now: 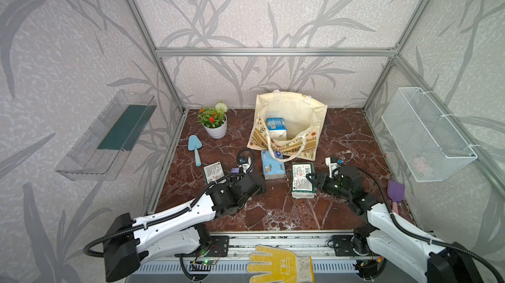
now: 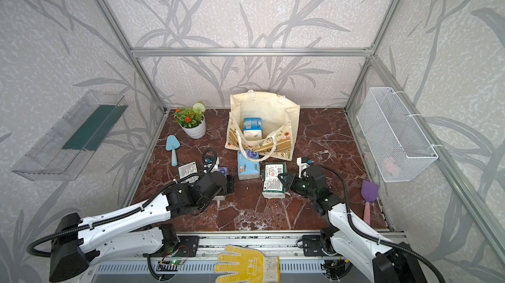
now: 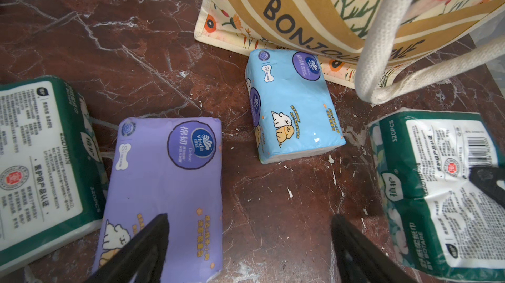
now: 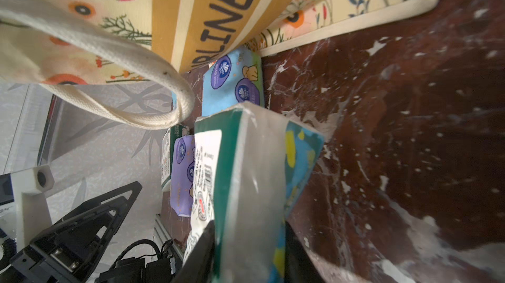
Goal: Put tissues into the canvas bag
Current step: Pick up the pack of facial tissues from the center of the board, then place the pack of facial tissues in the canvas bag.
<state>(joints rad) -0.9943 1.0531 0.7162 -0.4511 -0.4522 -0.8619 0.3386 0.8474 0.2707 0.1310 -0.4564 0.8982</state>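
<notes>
1 blue plastic-wrapped tissue pack [image 1: 276, 125] already inside cream canvas tote bag [image 1: 300, 115], centre of top view. Right tool [image 4: 248, 227] pinching dark green white-labelled pack [image 1: 302, 180], lower right of bag. Next, by my reading: lift over rim, release. Left tool [image 3: 248, 217] spread, near lilac pack [image 3: 164, 186]. Red-brown marble desk [image 1: 273, 213]; leaf-patterned walls, aluminium frame.

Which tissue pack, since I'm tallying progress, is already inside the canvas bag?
The blue pack with its barcode showing, inside the canvas bag; the other blue pack lies outside on the table, just before it.
</notes>
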